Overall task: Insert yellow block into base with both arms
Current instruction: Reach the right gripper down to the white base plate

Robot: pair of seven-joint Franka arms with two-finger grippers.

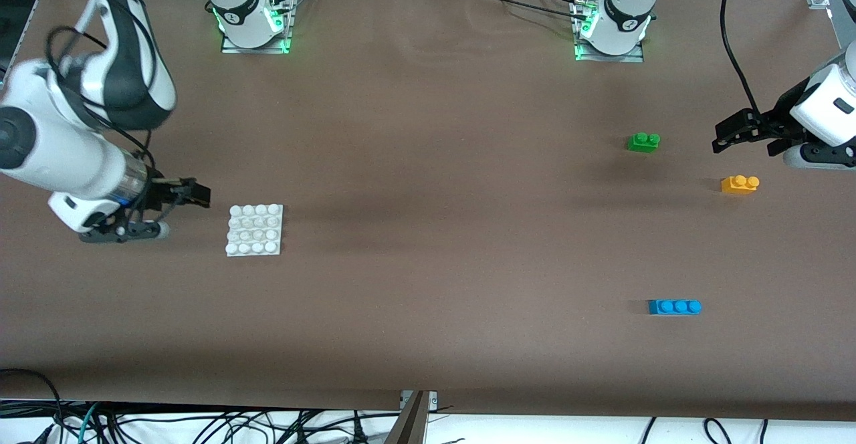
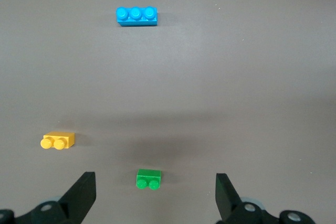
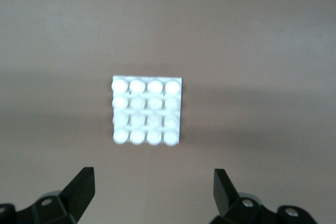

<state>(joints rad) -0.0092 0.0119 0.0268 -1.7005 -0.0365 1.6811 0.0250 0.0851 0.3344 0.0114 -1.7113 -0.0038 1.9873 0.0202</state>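
The yellow block (image 1: pixel 739 184) lies on the brown table at the left arm's end, studs up; it also shows in the left wrist view (image 2: pixel 58 140). My left gripper (image 1: pixel 722 138) hangs open and empty high over the table, well clear of that block, fingers (image 2: pixel 84 195) spread wide. The white studded base (image 1: pixel 255 230) lies flat toward the right arm's end and fills the middle of the right wrist view (image 3: pixel 147 110). My right gripper (image 1: pixel 194 195) moves open and empty well above the base, its fingers (image 3: pixel 79 190) apart from the plate.
A green two-stud brick (image 1: pixel 644 142) sits farther from the front camera than the yellow block and shows between the left fingers (image 2: pixel 148 178). A blue three-stud brick (image 1: pixel 674 307) lies nearer the front camera. Cables hang along the table's front edge (image 1: pixel 414 400).
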